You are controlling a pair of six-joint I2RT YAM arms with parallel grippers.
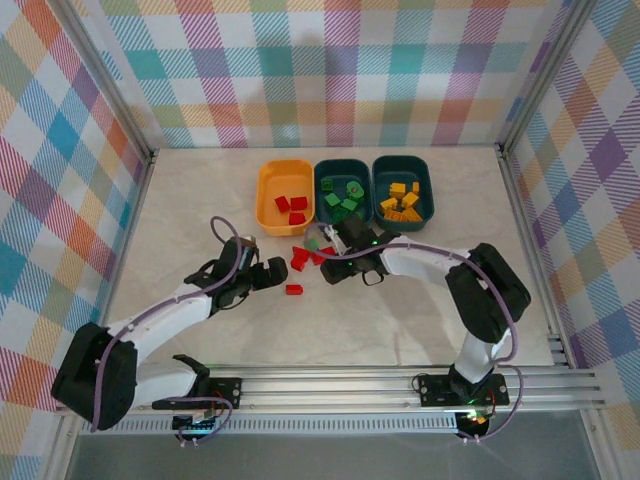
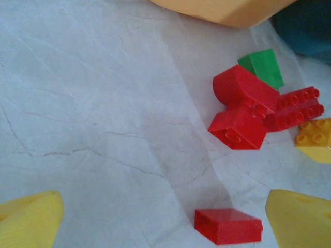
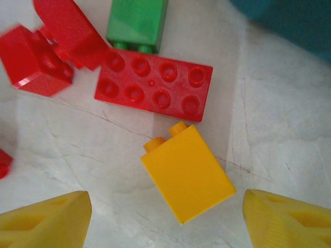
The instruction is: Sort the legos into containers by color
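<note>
Loose legos lie in front of the containers: a red brick (image 1: 294, 290), a small red cluster (image 1: 303, 257) and a green one (image 1: 313, 243). My left gripper (image 1: 278, 278) is open; a smooth-sided red brick (image 2: 227, 226) lies on the table between its fingers, close to the right finger (image 2: 300, 219). My right gripper (image 1: 330, 268) is open too, low over a yellow brick (image 3: 187, 173) lying on its side between its fingers, untouched. Beyond that are a red eight-stud brick (image 3: 154, 85), a green brick (image 3: 137, 23) and more red ones (image 3: 36, 59).
The yellow-orange tub (image 1: 285, 163) holds red bricks, the middle teal tub (image 1: 343, 163) green ones, the right teal tub (image 1: 402, 158) yellow ones. The two grippers are close together near the pile. Checked walls enclose the table on three sides.
</note>
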